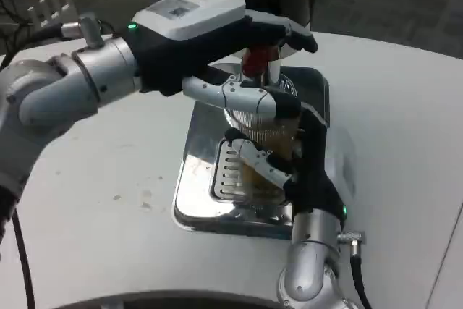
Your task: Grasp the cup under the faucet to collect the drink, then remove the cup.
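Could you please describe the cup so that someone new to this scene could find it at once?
On the white table sits a shiny metal drip tray with a slotted grate. Above it, the right hand holds the cup, beneath the left hand. It is the only clear, ribbed vessel, holding brownish drink.

The left hand point(217, 30) reaches over the red faucet handle point(258, 59), apparently touching it; the right hand point(289, 153) grips a clear cup point(264, 124) above the steel drip tray point(199, 179).

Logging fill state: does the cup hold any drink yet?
Yes: brown liquid shows through the clear cup, gripped upright by the right hand.
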### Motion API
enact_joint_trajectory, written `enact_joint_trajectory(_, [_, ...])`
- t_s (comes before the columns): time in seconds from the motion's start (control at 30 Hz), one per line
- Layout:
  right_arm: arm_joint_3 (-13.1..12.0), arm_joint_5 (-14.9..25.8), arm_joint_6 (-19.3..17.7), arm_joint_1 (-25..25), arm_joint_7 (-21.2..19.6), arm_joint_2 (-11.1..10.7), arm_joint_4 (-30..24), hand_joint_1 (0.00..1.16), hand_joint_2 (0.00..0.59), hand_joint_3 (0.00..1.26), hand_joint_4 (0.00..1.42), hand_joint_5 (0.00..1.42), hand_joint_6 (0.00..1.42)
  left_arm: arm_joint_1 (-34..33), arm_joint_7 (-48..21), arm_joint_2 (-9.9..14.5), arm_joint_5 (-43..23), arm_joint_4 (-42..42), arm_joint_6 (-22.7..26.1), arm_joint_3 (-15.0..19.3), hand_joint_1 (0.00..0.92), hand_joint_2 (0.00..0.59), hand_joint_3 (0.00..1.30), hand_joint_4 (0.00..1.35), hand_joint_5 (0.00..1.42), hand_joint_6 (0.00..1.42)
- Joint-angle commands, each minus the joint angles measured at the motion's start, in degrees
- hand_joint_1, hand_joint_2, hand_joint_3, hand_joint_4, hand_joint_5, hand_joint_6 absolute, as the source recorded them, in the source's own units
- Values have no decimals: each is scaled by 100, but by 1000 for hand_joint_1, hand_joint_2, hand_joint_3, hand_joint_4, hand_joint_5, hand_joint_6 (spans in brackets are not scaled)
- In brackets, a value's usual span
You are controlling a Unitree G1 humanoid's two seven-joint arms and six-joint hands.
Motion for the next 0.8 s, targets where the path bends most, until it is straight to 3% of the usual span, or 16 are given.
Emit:
enact_joint_trajectory(0.03, [-112, 244, -97, -313, -210, 1198, 173, 770, 234, 610, 686, 638, 339, 310, -158, 195, 80, 205, 9, -15, 0, 122, 283, 239, 258, 285])
enact_joint_trajectory(0.47, [-44, 242, -124, -137, -243, 1105, -137, 769, 192, 734, 802, 775, 430, 390, 170, 47, -520, 329, -247, 581, 0, 110, 229, 209, 298, 297])
enact_joint_trajectory(0.6, [-40, 236, -106, -96, -207, 1046, -226, 766, 190, 749, 813, 797, 442, 445, 283, -51, -773, 351, -401, 815, 0, 82, 61, 59, 244, 300])
enact_joint_trajectory(0.8, [28, 253, -72, 125, -72, 933, -579, 784, 185, 772, 845, 832, 466, 451, 265, -119, -943, 285, -424, 1003, 0, 75, 73, 57, 235, 309])
